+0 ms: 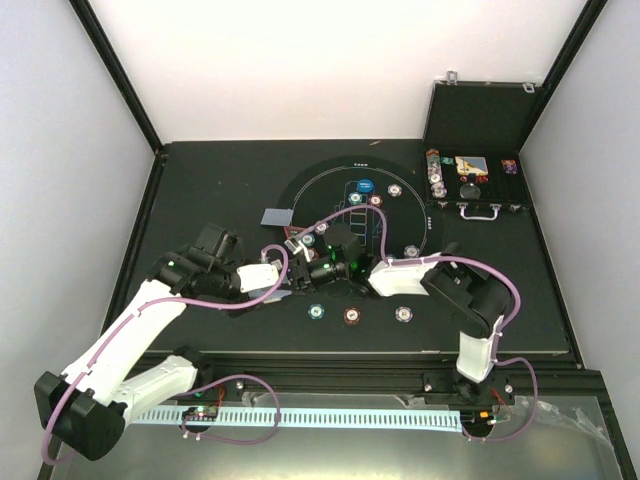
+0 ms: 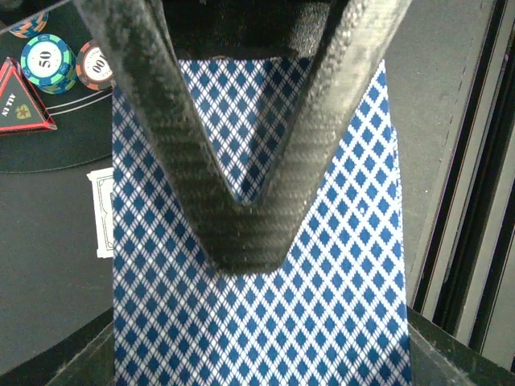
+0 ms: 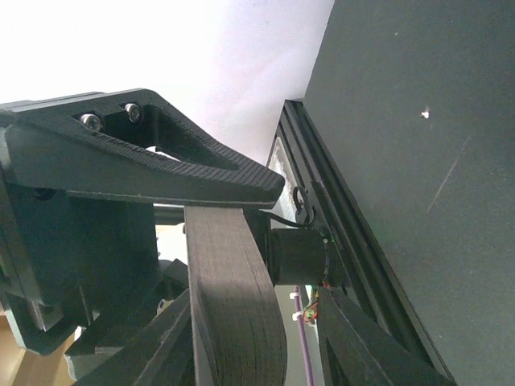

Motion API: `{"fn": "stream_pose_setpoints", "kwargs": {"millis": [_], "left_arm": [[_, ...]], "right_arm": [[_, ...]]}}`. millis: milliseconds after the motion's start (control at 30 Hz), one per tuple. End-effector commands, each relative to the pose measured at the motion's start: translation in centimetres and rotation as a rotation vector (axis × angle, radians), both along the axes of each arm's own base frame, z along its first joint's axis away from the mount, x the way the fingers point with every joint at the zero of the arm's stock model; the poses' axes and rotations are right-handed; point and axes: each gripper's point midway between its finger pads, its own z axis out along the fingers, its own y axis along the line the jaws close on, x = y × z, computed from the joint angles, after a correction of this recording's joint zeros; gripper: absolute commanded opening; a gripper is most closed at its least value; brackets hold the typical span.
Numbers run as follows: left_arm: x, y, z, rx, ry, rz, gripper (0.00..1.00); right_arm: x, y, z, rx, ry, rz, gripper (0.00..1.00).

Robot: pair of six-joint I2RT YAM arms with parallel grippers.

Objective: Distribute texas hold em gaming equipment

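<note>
My left gripper (image 2: 245, 257) is shut on a deck of playing cards (image 2: 322, 305) with blue diamond backs, one finger on each side. My right gripper (image 3: 256, 299) stands open around that same deck (image 3: 233, 322), seen edge-on, with a gap on its right side. In the top view both grippers meet over the near part of the round mat: left (image 1: 296, 278), right (image 1: 319, 271). A green chip (image 1: 317, 311), a brown-red chip (image 1: 352, 316) and a whitish chip (image 1: 403, 313) lie in a row near me. A red triangle (image 2: 20, 100) lies beside a green chip (image 2: 48, 63).
The round black mat (image 1: 300, 190) holds a blue button (image 1: 366, 186) and more chips. One card (image 1: 275, 216) lies face down at its left edge. An open black case (image 1: 478, 185) with chips stands at the back right. The table's rail (image 3: 322, 209) runs close by.
</note>
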Motion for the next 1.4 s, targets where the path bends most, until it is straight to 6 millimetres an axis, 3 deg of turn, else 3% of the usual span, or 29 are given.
{"fn": "stream_pose_setpoints", "kwargs": {"millis": [0, 400, 567, 800, 1167, 1367], "left_arm": [[0.4, -0.3, 2.4, -0.04, -0.062, -0.009, 0.07], [0.5, -0.3, 1.8, -0.034, -0.056, -0.008, 0.07], [0.5, -0.3, 1.6, -0.029, -0.053, -0.009, 0.07], [0.6, -0.2, 1.5, -0.025, -0.055, -0.009, 0.07], [0.6, 0.0, 0.9, -0.008, -0.051, -0.009, 0.07], [0.7, 0.0, 0.7, -0.003, -0.048, -0.007, 0.07]], "right_arm": [[0.6, -1.4, -1.3, -0.067, 0.001, -0.038, 0.39], [0.3, -2.2, 1.3, -0.049, -0.048, -0.033, 0.39], [0.0, -2.8, 1.3, -0.082, -0.069, -0.03, 0.32], [-0.4, -3.5, 1.3, -0.113, -0.083, -0.028, 0.3], [0.1, -4.1, 2.3, -0.113, -0.097, -0.038, 0.06], [0.8, -5.1, 3.5, -0.067, -0.072, -0.061, 0.01]]}}
